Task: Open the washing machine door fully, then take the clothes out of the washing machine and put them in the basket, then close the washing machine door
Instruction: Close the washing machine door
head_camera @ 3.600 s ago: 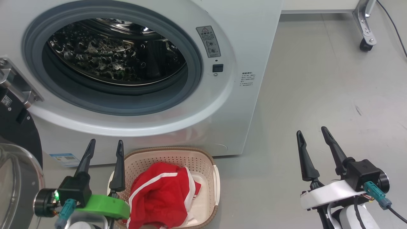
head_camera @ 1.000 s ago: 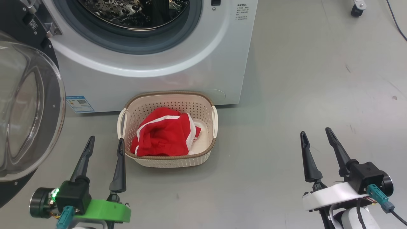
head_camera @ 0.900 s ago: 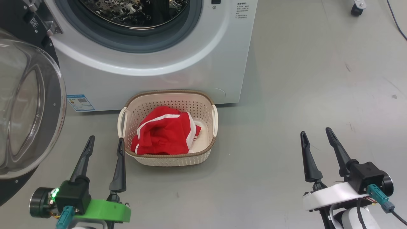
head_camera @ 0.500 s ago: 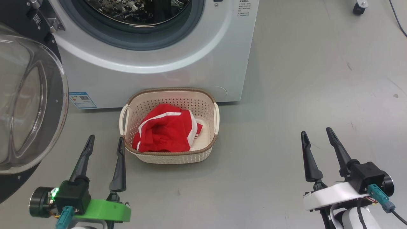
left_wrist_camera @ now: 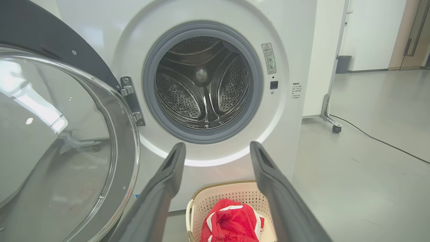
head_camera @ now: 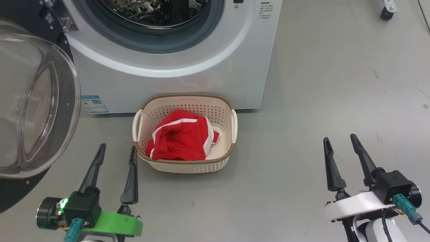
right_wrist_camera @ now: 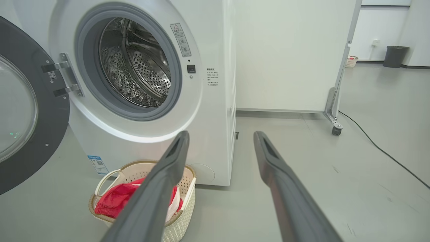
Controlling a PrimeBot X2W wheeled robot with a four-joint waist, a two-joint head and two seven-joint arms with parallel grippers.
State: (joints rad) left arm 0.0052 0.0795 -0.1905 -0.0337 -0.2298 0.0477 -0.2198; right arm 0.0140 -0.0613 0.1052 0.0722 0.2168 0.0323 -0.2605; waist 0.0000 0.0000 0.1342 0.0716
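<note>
Two grippers, both released, nothing between the fingers of either. The left gripper (head_camera: 118, 148) hovers over the floor (head_camera: 319, 84) at near left, fingers spread. Its right finger sits just beside the near-left corner of the basket (head_camera: 188, 166); can't tell if they touch. The right gripper (head_camera: 339, 137) is at near right, fingers spread, well apart from everything else.

The clothes (head_camera: 181, 137), a red bundle with white stripes, lie inside the basket, bunched toward its left side. The cream bottom shows on its right.

The basket stands upright on the floor, just in front of the lower panel of the washing machine (head_camera: 201, 60). Contact with the panel can't be told.

The washing machine door (head_camera: 37, 101) is swung wide open to the left on its hinge (left_wrist_camera: 132, 101), glass bowl bulging out toward the near side. A grey seal (left_wrist_camera: 201, 136) rings the opening, and the steel perforated drum (left_wrist_camera: 201, 84) is in plain view behind it.

A blue label (head_camera: 95, 103) is at lower left on the front, and a text sticker (head_camera: 266, 10) is right of the opening. A caster (head_camera: 386, 13) stands at far right, with a cable (right_wrist_camera: 379, 148) lying on the floor near it.
</note>
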